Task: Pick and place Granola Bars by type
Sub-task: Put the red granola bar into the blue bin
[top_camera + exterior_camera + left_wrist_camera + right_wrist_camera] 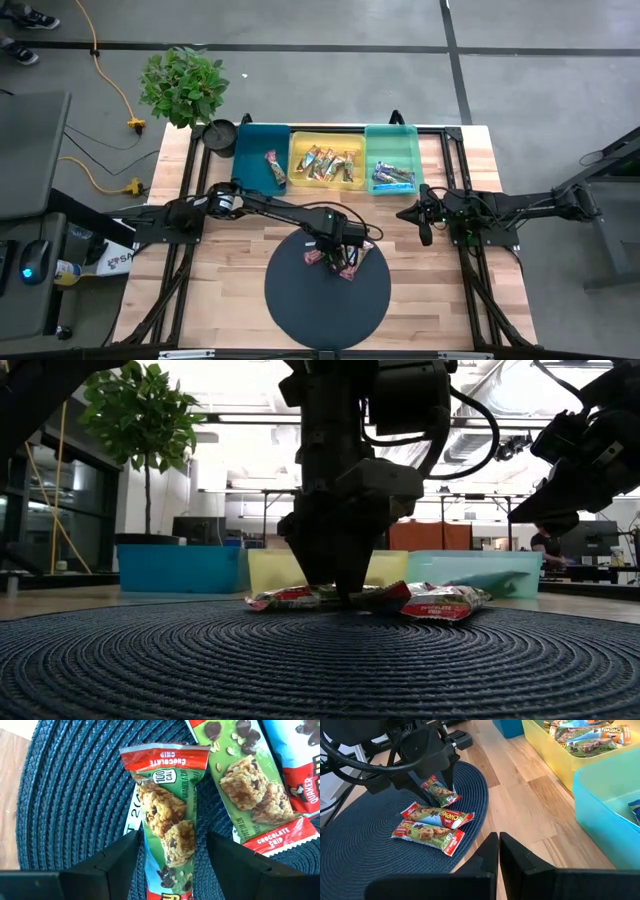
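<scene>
Three granola bars in green-and-red wrappers lie flat on the dark round mat [300, 300]. My left gripper [170, 870] points straight down over the mat's far part, open. Its fingers stand on either side of one bar [170, 820], across its width, without touching it. That bar [440, 792] lies lengthwise between the fingers. The other two bars [440, 816] [427, 834] lie close beside it. In the low view the left gripper [335, 595] reaches down to the bars' level. My right gripper [498, 850] waits shut above the table's right side, away from the mat.
Three trays stand in a row at the table's far edge: a dark blue one [250, 158] with a pink bar, a yellow one [296, 160] with several orange-tan bars, a light teal one [412, 150] with blue bars. A potted plant [185, 85] stands at the far left corner.
</scene>
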Controlling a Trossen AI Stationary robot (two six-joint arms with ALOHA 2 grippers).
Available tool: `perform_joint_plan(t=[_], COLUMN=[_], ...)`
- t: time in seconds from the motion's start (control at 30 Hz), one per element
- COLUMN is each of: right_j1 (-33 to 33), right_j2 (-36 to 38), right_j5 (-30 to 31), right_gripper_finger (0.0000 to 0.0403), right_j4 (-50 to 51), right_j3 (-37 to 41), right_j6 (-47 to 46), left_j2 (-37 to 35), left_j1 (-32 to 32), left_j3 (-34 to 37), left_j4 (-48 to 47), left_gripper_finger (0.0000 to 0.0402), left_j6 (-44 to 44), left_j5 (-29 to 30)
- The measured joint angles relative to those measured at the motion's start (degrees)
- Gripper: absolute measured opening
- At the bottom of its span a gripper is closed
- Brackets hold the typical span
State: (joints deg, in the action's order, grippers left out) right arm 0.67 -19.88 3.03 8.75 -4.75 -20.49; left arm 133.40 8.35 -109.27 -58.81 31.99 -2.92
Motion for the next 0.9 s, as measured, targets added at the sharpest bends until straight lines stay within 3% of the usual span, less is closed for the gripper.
perform_joint_plan(t=[0.27,0.63,0.9], right_j1=[-0.01,0.01,0.0], right_j2=[0.0,0.0,0.0], right_j5=[0.0,0.0,0.0], right_gripper_finger=[0.0,0.0,0.0], right_j4=[0.01,0.01,0.01], right_j3=[0.0,0.0,0.0], right_j6=[0.0,0.0,0.0], left_j2=[0.09,0.11,0.29], left_j1=[-0.01,-0.1,-0.1], left_j3=[0.04,0.11,-1.54], left_j4=[-0.04,0.13,-1.69], left_gripper_finger=[0.0226,0.0136,0.0106], left_j6=[0.39,0.35,0.11], left_j5=[-0.28,-1.39,-1.42])
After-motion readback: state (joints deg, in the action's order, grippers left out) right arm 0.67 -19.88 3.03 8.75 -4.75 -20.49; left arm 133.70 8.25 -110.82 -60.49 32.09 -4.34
